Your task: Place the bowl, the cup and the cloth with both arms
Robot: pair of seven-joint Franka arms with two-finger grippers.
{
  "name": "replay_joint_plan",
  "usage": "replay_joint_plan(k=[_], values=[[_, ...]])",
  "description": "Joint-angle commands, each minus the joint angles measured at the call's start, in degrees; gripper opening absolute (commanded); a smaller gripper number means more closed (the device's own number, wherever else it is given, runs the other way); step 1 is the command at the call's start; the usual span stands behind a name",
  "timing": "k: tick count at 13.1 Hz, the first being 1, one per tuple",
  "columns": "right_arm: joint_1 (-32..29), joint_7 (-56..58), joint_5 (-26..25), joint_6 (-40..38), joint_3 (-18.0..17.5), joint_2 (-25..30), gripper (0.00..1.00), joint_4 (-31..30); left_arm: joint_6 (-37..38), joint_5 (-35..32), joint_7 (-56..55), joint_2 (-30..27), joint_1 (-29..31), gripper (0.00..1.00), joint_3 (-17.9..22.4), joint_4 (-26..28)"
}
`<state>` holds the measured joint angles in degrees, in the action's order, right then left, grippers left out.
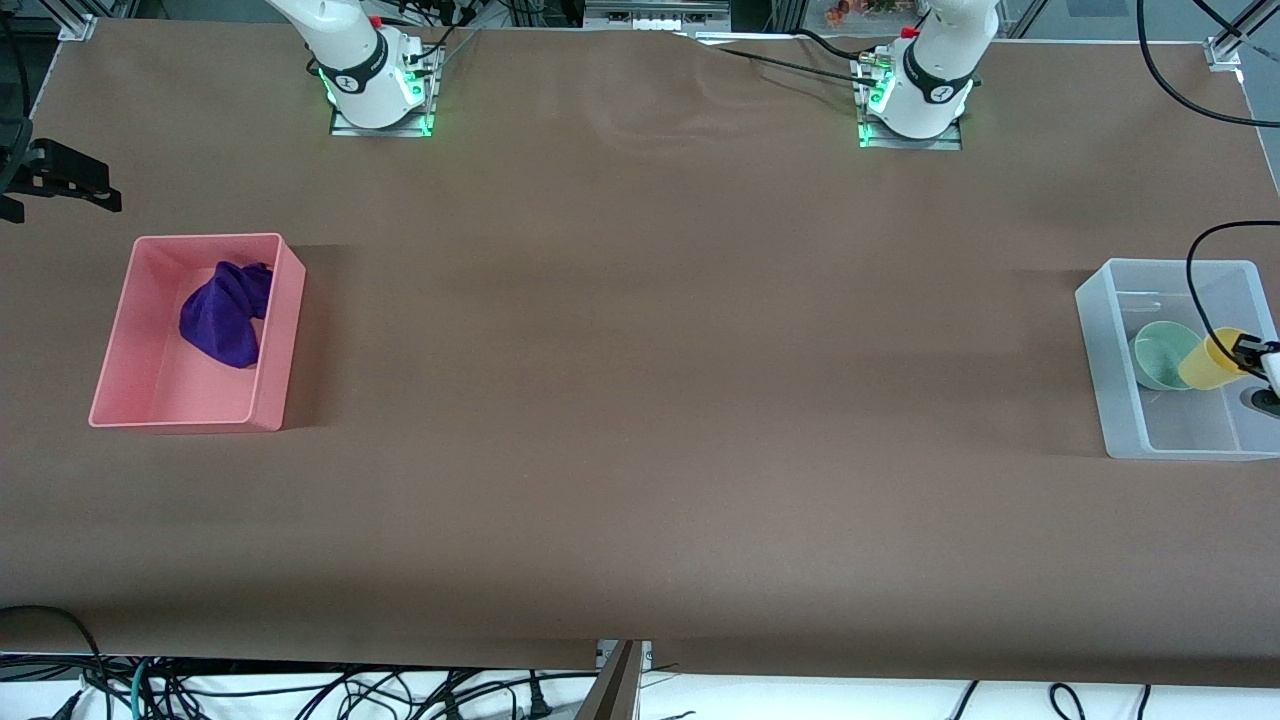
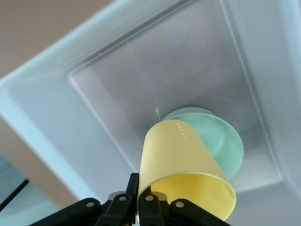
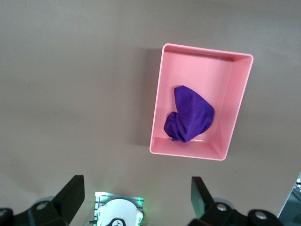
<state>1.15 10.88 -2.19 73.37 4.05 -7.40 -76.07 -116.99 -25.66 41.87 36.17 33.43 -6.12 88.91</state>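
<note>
Pink bin [image 1: 275,340], clear bin [image 1: 1105,330]

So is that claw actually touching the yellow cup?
Touching. The left wrist view shows the left gripper shut on the cup rim, above the bowl.

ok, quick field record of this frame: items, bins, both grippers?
cloth: in pink bin, toward right arm's end
bowl: in clear bin, toward left arm's end
cup: held tilted over the bowl
left gripper: shut on cup rim, over clear bin
right gripper: open, empty, high over the table
</note>
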Motion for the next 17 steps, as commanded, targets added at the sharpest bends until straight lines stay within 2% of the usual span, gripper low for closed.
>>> replay_joint_plan(k=[1, 2, 3, 6, 7, 9, 11, 13, 15, 17], values=[[-0.2, -1.6, 0.2, -0.5, -0.4, 1.4, 1.0, -1.5, -3.1, -0.4, 0.5, -1.2, 0.7, 0.66, -0.8, 3.0], [-0.2, -1.4, 0.3, -1.0, -0.2, 1.3, 1.0, -1.2, -2.9, -0.4, 0.5, -1.5, 0.6, 0.86, -0.9, 2.8], [-0.2, -1.2, 0.2, -1.6, -0.4, 1.1, 1.0, -1.0, -2.5, 0.0, 0.6, -1.9, 0.6, 1.0, -1.2, 2.3], [0.3, -1.2, 0.1, -1.7, -0.4, 0.6, 1.0, -0.3, 3.9, 6.4, 0.2, -6.7, -0.6, 1.0, -2.4, 1.7], [0.2, -1.1, -0.1, -1.7, -0.4, 0.5, 1.0, -0.3, 7.9, 7.0, -0.1, -8.4, -0.8, 1.0, -5.0, 0.6], [0.2, -1.0, -0.1, -1.3, -0.4, 0.3, 1.0, -0.2, 18.4, 7.1, -2.5, -9.4, -0.8, 1.0, -11.5, -5.5], [0.3, -1.6, 0.0, -1.5, -0.4, 0.3, 1.0, -0.2, 26.3, 7.2, -10.5, -9.4, -0.8, 1.0, -19.2, -11.0], [0.3, -1.7, 0.0, -1.5, -0.4, 0.3, 1.0, -0.2, 30.3, 7.1, -20.0, -9.4, -0.8, 1.0, -26.0, -13.1], [0.3, -1.7, 0.1, -1.6, -0.4, 0.3, 1.0, -0.2, 31.4, 7.1, -27.0, -9.5, -0.6, 1.0, -30.9, -13.2], [0.3, -1.7, 0.1, -1.5, -0.4, 0.3, 1.0, -0.2, 31.3, 8.9, -28.0, -10.3, -2.0, 1.0, -32.2, -13.1]])
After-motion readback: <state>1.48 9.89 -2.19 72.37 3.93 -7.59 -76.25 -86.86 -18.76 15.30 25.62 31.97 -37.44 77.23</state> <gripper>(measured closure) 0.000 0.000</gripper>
